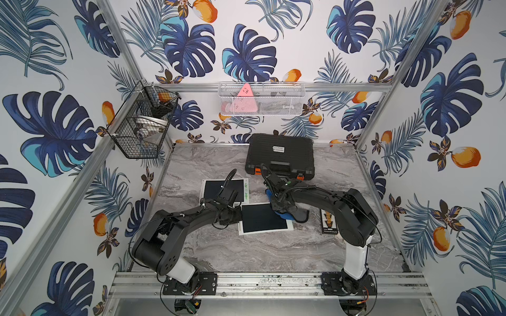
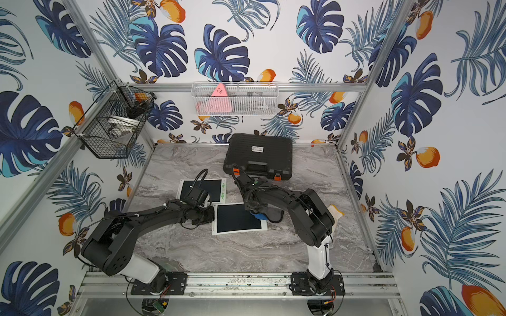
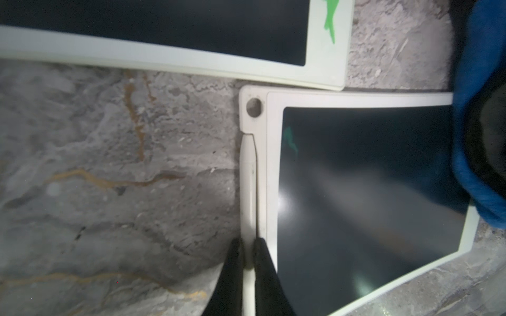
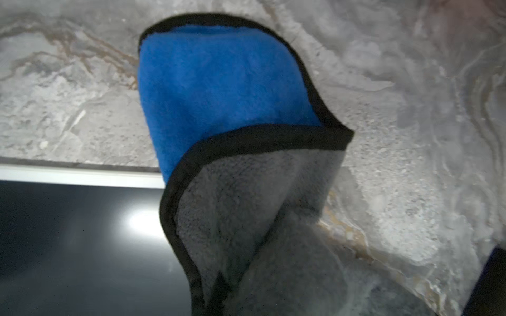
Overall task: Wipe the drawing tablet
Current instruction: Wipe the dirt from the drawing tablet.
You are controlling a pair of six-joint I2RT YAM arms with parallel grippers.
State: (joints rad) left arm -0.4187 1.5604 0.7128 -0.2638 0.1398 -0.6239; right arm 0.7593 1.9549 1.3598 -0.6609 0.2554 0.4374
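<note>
- Left gripper (image 3: 249,270) pinches the side edge of the tablet (image 3: 369,191).
- Right gripper (image 1: 282,211) — closed on a blue-and-grey cloth (image 4: 219,90) — rests it over the tablet's corner.

Black case (image 1: 279,156), wire basket (image 1: 131,147), white mesh tray (image 1: 273,107)

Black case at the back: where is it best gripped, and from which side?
Probably the handle on the black case's near edge, between the orange latches. The case lies flat with that edge toward the arms, so come from the front.
</note>
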